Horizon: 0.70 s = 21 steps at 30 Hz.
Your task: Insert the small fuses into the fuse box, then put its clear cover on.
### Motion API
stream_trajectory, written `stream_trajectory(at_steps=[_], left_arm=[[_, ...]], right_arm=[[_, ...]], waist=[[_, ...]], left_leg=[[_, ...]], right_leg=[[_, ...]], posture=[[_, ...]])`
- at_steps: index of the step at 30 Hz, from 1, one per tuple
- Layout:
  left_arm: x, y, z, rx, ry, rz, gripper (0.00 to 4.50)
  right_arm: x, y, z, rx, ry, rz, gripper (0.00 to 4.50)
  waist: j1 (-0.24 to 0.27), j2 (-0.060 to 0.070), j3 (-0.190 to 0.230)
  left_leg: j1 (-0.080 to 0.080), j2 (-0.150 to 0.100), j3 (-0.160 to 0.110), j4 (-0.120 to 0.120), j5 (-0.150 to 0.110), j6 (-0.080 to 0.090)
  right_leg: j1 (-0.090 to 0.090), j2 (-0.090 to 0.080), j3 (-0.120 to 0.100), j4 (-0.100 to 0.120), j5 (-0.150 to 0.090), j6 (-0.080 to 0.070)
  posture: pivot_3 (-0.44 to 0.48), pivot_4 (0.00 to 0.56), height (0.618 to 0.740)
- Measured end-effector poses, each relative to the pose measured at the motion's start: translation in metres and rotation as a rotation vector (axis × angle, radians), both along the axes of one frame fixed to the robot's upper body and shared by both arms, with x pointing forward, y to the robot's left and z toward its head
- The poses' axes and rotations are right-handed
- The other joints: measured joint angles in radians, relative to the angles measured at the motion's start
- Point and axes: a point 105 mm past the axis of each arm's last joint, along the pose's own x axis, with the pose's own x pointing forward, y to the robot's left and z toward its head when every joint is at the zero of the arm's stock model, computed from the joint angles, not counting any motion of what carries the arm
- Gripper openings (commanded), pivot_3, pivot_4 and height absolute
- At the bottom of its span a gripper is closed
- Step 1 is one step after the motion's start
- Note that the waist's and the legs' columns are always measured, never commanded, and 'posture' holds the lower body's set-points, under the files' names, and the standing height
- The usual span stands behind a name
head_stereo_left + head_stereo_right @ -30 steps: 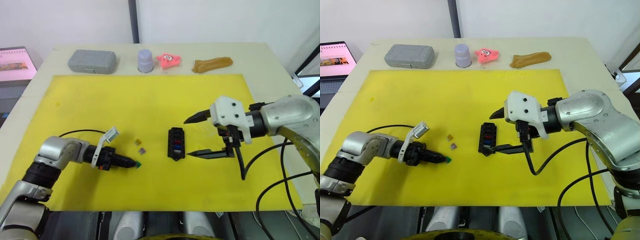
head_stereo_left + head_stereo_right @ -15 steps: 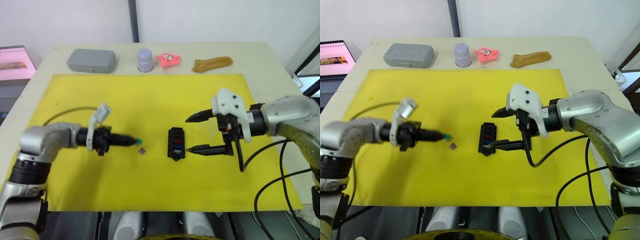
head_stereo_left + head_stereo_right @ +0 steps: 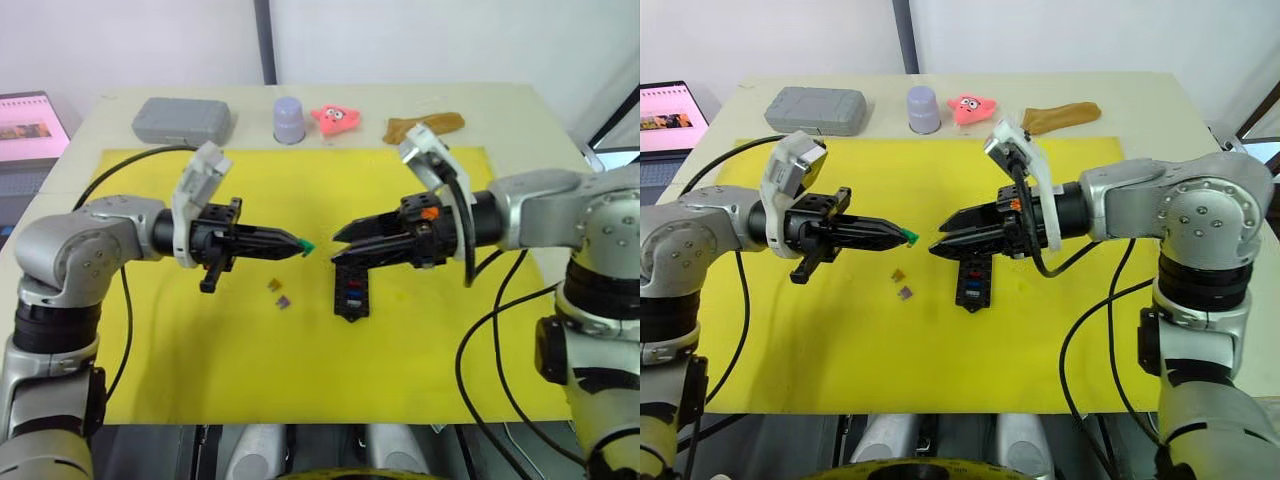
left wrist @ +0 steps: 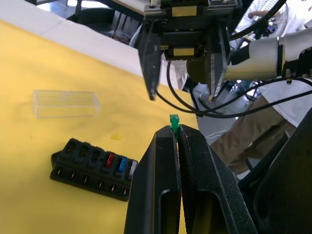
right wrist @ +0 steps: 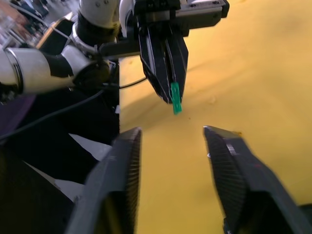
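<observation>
Left eye view: left gripper (image 3: 298, 242) pinches the green fuse (image 3: 308, 245) at its closed tips, held above the mat. Right gripper (image 3: 342, 246) faces it at 3 o'clock, fingers parted, empty. Fuse box (image 3: 352, 291) lies below them, at 6 o'clock.

Fuse box (image 3: 352, 290) on the mat (image 3: 180, 340), two loose fuses (image 3: 279, 294) to its left.

Left gripper (image 3: 301, 243) lifted the green fuse (image 3: 308, 245) off the yellow mat (image 3: 150, 330), now facing the right gripper (image 3: 340, 246), which swung over the fuse box (image 3: 352, 292), apparently airborne.
</observation>
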Motion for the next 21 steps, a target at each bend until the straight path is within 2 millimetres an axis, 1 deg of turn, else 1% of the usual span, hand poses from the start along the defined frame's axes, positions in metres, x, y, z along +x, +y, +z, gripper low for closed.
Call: stream_trajectory(at_steps=[6,21], left_arm=[[0.001,-0.001,0.002,-0.005,-0.023,0.002,0.00],[0.002,-0.004,-0.001,0.002,-0.025,-0.002,0.00]], right_arm=[[0.004,0.005,0.001,0.028,0.038,-0.014,2.29],[0.002,0.016,-0.004,0.009,0.060,-0.008,2.29]], waist=[[-0.001,0.000,0.000],[-0.004,0.000,0.000]], left_leg=[[0.000,0.000,0.000,0.000,0.000,0.000],[0.000,0.000,0.000,0.000,0.000,0.000]], right_leg=[[0.000,0.001,0.000,0.000,0.000,0.000],[0.000,0.001,-0.001,0.000,0.000,0.000]], posture=[[0.000,0.150,0.740],[0.000,0.150,0.740]])
